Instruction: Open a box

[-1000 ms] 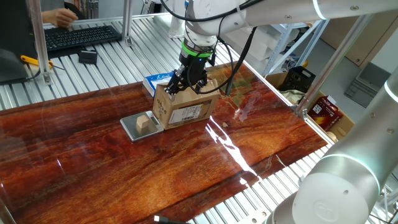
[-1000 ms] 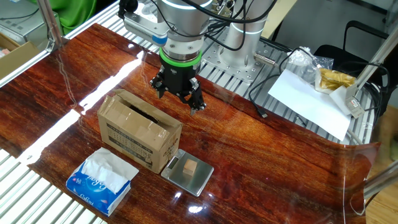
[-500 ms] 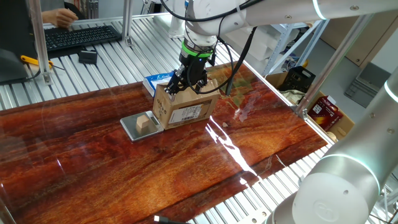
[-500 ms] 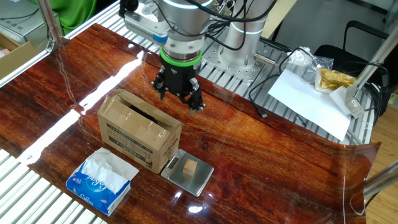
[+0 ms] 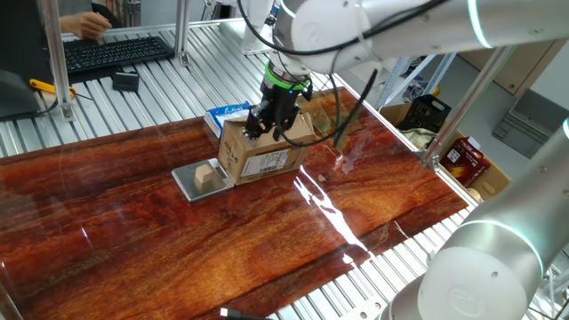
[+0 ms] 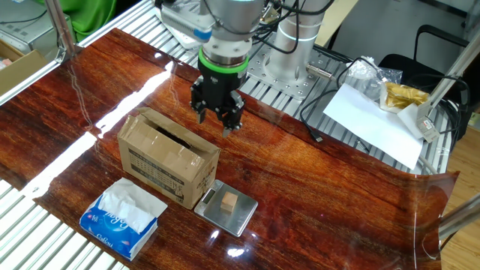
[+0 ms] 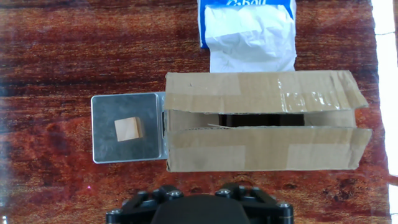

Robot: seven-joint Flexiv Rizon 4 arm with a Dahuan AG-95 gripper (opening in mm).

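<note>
The box [image 6: 166, 163] is a small brown carton standing on the wooden table, its label side [image 5: 271, 162] facing one fixed camera. Its two top flaps [image 7: 261, 121] lie nearly flat with a dark slit between them. My gripper [image 6: 215, 124] hangs just behind the box's top edge, apart from the cardboard. Its black fingers [image 6: 228, 127] point down with a gap and nothing between them. In one fixed view the gripper [image 5: 265, 133] sits over the box's top. The hand view shows only the gripper's black body at the bottom edge, with the fingertips hidden.
A grey metal plate [image 6: 241, 217] with a small wooden cube [image 6: 229, 202] touches the box's short end. A blue-and-white tissue packet [image 6: 120, 217] lies on the box's other side. White paper and cables [image 6: 375, 112] sit beyond the table's edge, and a keyboard [image 5: 116, 52] lies off the table.
The fingers have drawn closer together. The wrist has shifted a little and turned above the box, and the arm's upper links have swung. The box has not moved.
</note>
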